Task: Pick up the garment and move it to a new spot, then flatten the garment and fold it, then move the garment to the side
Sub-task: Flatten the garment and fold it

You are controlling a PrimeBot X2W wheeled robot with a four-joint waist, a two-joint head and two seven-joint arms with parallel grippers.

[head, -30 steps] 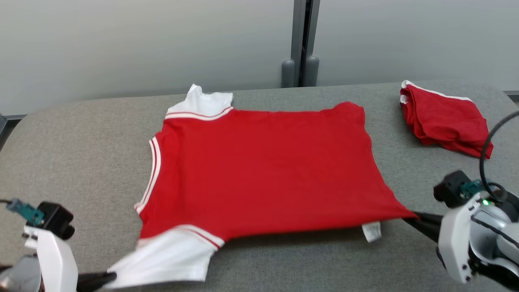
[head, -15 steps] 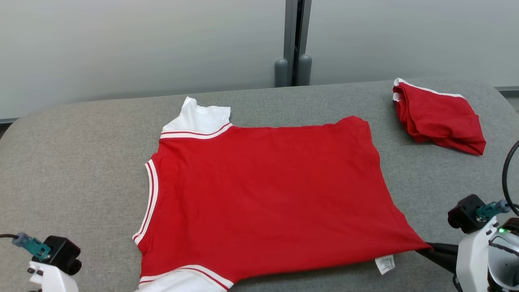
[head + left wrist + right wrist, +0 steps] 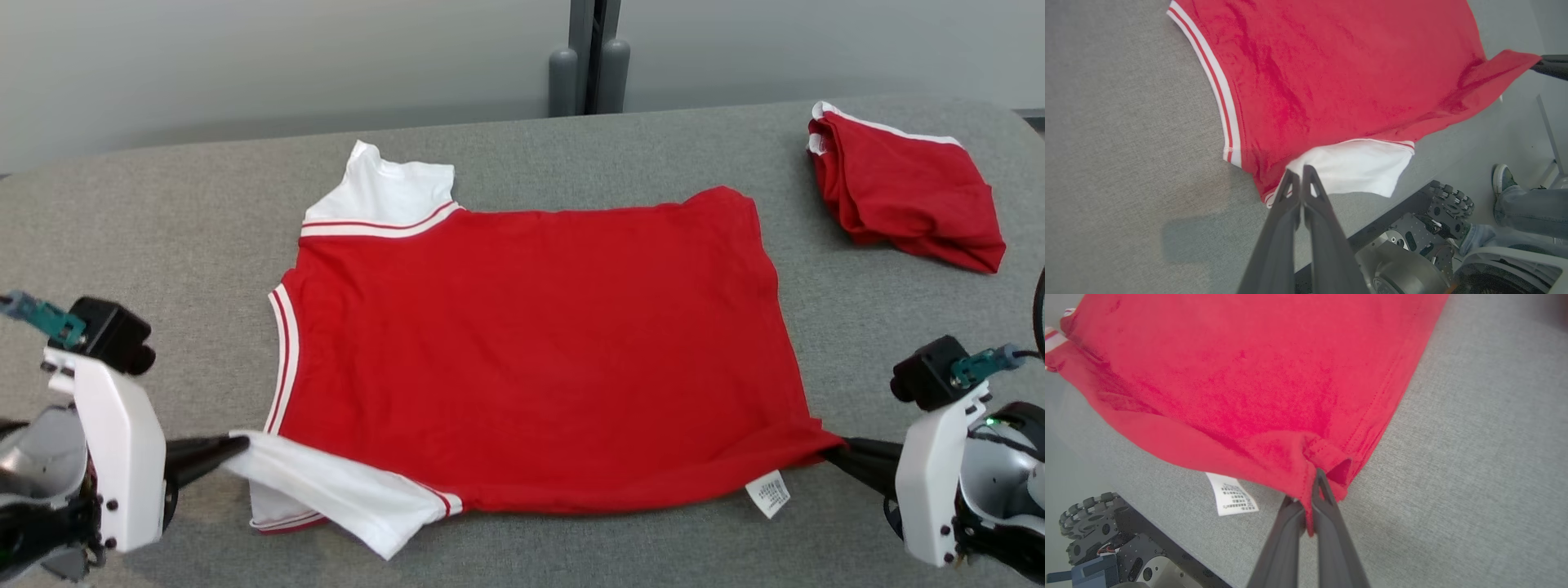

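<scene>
Left gripper [image 3: 235,447]: clamped on white sleeve [image 3: 326,494].
Shirt [image 3: 531,351]: mid-table [image 3: 147,229], stretched between both grippers, lying flatter than a second ago. Flattening looks nearly done, fold next.
Right gripper [image 3: 831,454]: clamped on hem corner [image 3: 804,445].

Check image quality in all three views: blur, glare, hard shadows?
Head view: sharp, even diffuse light, no glare on the red shirt. Left wrist view: soft-edged shadow on the table beside the left gripper. Right wrist view: care label crisp, no motion blur.

The dark left claw [image 3: 242,443] has a white shell [image 3: 118,457] and black camera [image 3: 110,335].
</scene>
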